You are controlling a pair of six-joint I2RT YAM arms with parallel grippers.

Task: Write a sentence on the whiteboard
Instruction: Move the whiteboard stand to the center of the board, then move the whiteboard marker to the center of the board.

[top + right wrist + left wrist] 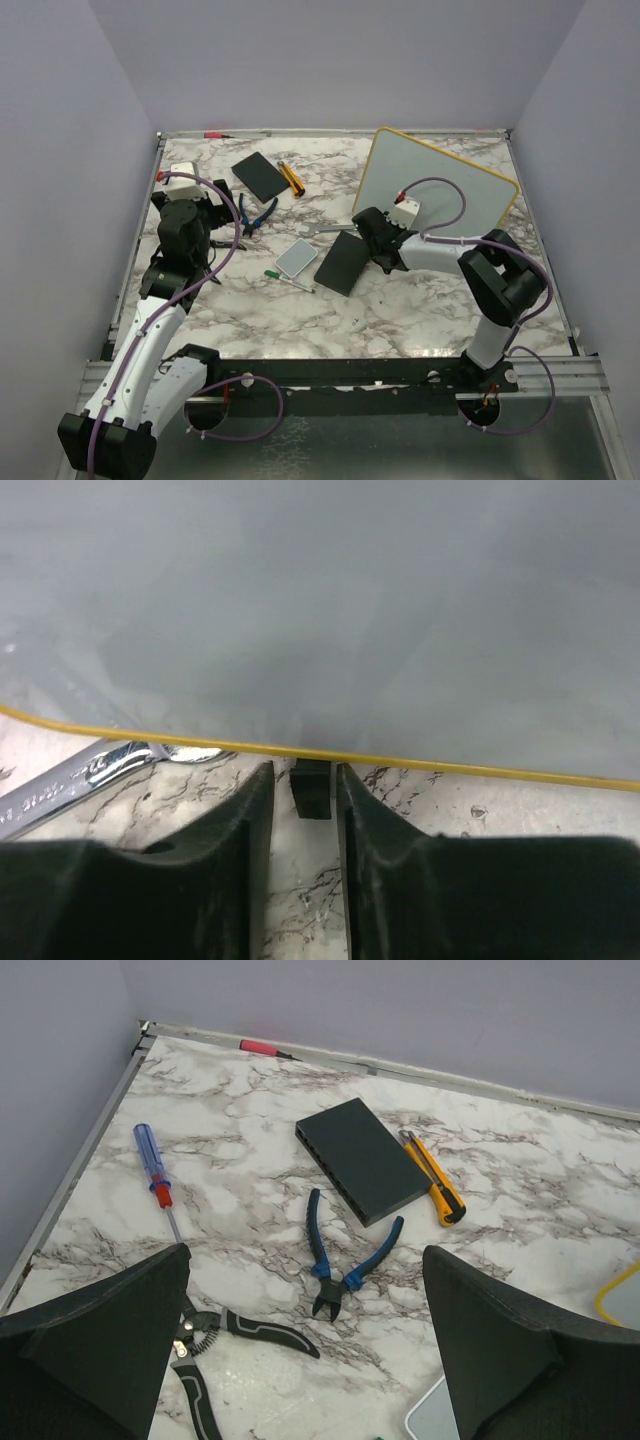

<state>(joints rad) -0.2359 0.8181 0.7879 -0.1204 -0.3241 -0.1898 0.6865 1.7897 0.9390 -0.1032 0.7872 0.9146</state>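
Top external view: one white-and-grey marbled bench (400, 310) carries everything. One large white rectangular whiteboard (440, 180) with a thin yellow rim lies just beyond the right pincer (305, 775), whose tips stand at the board's near edge. The board's face looks plain pale grey in the right wrist view.

Two black rectangular slabs lie flat. The near slab (342, 262) is just beside the right pincer on its left. The far slab (362, 1160) is beyond the left pincer (305, 1260).

One small pale rounded pad (297, 258) sits between the two pincers, with one green marker (288, 281) just beside it.

Two pliers lie under the left pincer: blue-handled cutters (345, 1260) and black-handled pliers (230, 1345). One blue-and-red screwdriver (152, 1165) lies to its left. One orange utility knife (433, 1175) lies beside the far slab.

One silver wrench (90, 780) lies left of the right pincer, its head at the yellow rim.

The left pincer is spread wide and holds nothing. The right pincer shows a narrow gap with a small dark block (310, 790) at its tips, seemingly ungripped.
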